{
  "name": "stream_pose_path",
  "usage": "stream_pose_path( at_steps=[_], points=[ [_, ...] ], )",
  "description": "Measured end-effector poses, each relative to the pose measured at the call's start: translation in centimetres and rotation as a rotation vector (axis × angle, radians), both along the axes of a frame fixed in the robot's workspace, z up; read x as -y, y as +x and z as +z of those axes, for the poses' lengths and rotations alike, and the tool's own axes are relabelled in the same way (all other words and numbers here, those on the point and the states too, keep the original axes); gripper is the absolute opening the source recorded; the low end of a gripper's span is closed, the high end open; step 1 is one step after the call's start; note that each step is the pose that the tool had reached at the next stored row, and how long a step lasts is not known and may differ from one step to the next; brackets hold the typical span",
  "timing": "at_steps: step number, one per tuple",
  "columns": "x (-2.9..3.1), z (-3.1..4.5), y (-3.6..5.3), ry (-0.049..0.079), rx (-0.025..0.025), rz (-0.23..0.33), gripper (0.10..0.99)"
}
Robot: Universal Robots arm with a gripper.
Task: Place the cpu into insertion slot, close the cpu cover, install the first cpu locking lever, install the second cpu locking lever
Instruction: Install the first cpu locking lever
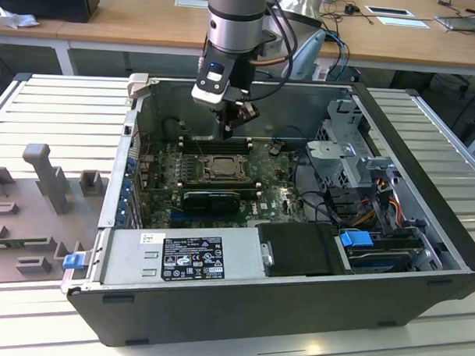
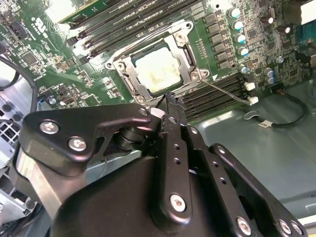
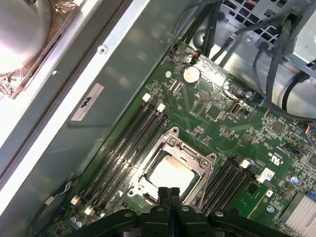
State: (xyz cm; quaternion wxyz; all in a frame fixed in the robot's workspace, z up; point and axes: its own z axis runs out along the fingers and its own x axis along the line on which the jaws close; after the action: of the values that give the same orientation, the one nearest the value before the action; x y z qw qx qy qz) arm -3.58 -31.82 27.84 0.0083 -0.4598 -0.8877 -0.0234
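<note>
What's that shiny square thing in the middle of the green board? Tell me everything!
It is the cpu, a small flat square chip with a pale, shiny silvery metal face. It lies flat, set into the green circuit board, ringed by a grey metal cover frame whose window shows its face. The black gripper, fingers shut, hangs near one edge.

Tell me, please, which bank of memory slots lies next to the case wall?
The bank beside the wall with the white sticker; the other bank sits across the cpu, farther into the board.
</note>
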Motion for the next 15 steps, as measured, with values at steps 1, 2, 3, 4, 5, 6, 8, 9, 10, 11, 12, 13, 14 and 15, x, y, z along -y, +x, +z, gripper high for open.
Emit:
stream_pose_path(
  at_steps=[1, 2, 3, 4, 5, 6, 8, 9, 10, 11, 12, 13, 14, 15],
  points=[
    [0.0, 0.0, 0.0, 0.0, 0.0, 0.009, 0.106],
    [0.0, 0.0, 0.0, 0.0, -0.0001, 0.021, 0.106],
    [0.0, 0.0, 0.0, 0.0, 0.0, 0.031, 0.106],
    [0.0, 0.0, 0.0, 0.0, 0.0, 0.036, 0.106],
    [0.0, 0.0, 0.0, 0.0, 0.0, 0.041, 0.106],
    [0.0, 0.0, 0.0, 0.0, 0.0, 0.049, 0.106],
    [0.0, 0.0, 0.0, 0.0, 0.0, 0.061, 0.106],
    [0.0, 0.0, 0.0, 0.0, 0.0, 0.065, 0.106],
    [0.0, 0.0, 0.0, 0.0, -0.0001, 0.069, 0.106],
    [0.0, 0.0, 0.0, 0.0, 0.0, 0.074, 0.106],
    [0.0, 0.0, 0.0, 0.0, 0.0, 0.079, 0.106],
    [0.0, 0.0, 0.0, 0.0, 0.0, 0.092, 0.106],
    [0.0, 0.0, 0.0, 0.0, 0.0, 0.099, 0.106],
    [0.0, 0.0, 0.0, 0.0, 0.0, 0.104, 0.106]
  ],
)
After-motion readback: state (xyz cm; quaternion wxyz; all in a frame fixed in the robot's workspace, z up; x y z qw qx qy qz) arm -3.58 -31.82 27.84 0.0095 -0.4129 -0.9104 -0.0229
